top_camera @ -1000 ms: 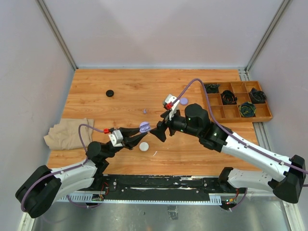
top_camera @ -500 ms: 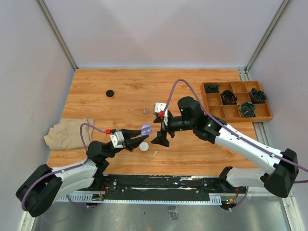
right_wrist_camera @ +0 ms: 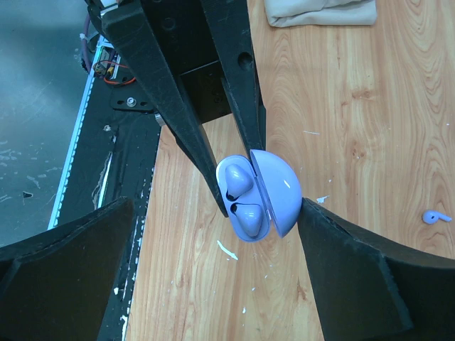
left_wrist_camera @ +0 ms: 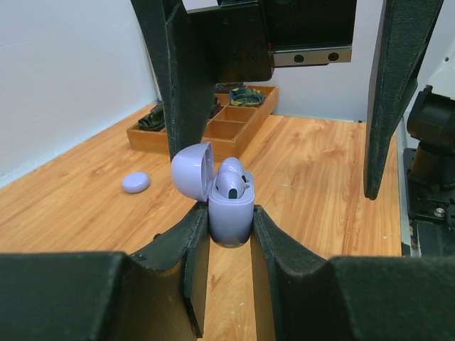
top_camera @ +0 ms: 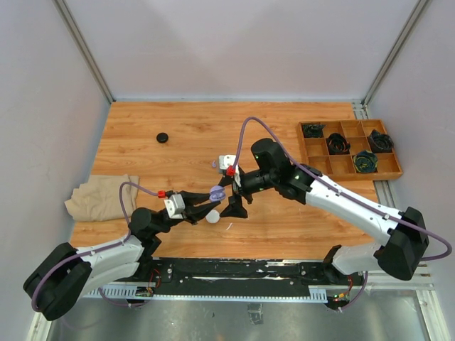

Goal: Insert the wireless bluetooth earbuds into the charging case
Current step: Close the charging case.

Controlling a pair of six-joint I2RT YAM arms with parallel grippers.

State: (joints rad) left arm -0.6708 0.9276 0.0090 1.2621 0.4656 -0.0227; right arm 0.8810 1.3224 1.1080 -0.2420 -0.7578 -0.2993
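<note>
Lavender charging case (left_wrist_camera: 231, 213) pinched tight by left gripper (left_wrist_camera: 231, 222), lid flipped open, lavender earbud (left_wrist_camera: 232, 183) seated inside; right gripper (right_wrist_camera: 217, 206) spread wide, nothing held.

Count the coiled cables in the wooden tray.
4, all in the wooden tray: the far-left cable, the middle cable, the far-right cable and the near-right cable. Dividers may hide more.

No writing, label, brand, number or sign is legible on anything in view.
</note>
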